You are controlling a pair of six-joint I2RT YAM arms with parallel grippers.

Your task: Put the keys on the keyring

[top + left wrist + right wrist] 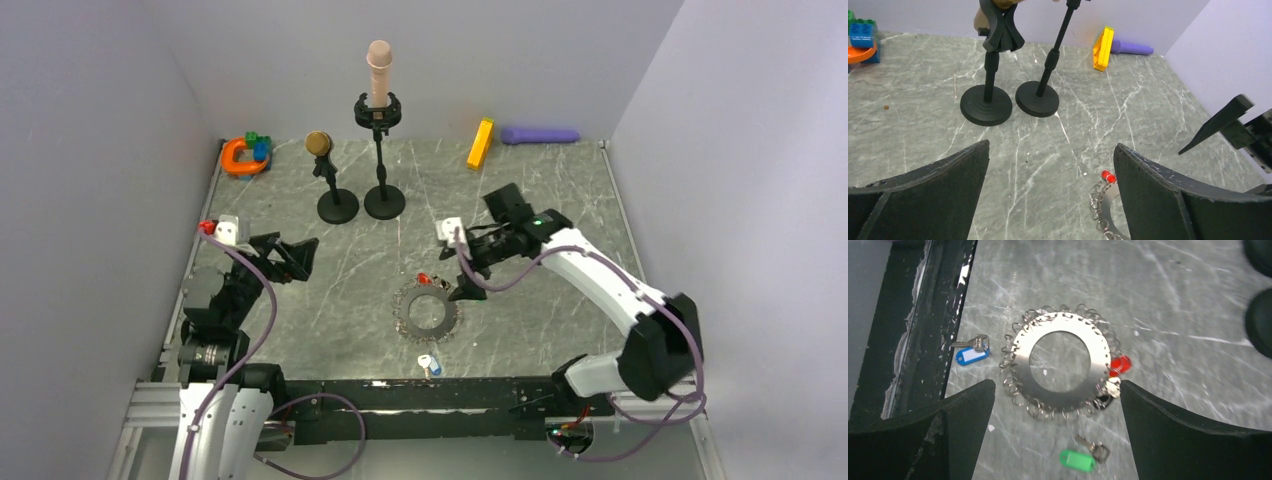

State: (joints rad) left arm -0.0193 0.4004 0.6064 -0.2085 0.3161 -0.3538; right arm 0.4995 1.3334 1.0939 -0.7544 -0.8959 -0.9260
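The keyring [408, 312] lies flat on the table centre, a grey disc with a wide hole and a rim of small rings. In the right wrist view the keyring [1022, 365] has a red-tagged key [1120, 365] touching its rim. A green-tagged key [1077, 460] lies loose on the table just outside the ring. My right gripper [1058, 390] is open and hovers above the ring's edge and the green key, shown in the top view [462, 288]. My left gripper [295, 255] is open and empty, left of the ring. The left wrist view shows the red key [1108, 176] and the ring's rim [1106, 207].
A blue-tagged key [970, 356] lies near the table's front edge [428, 364]. Two black stand bases [338, 206] [384, 201] stand behind the ring. An orange piece with toy bricks [245, 155], a yellow block [480, 143] and a purple cylinder [540, 135] sit along the back wall.
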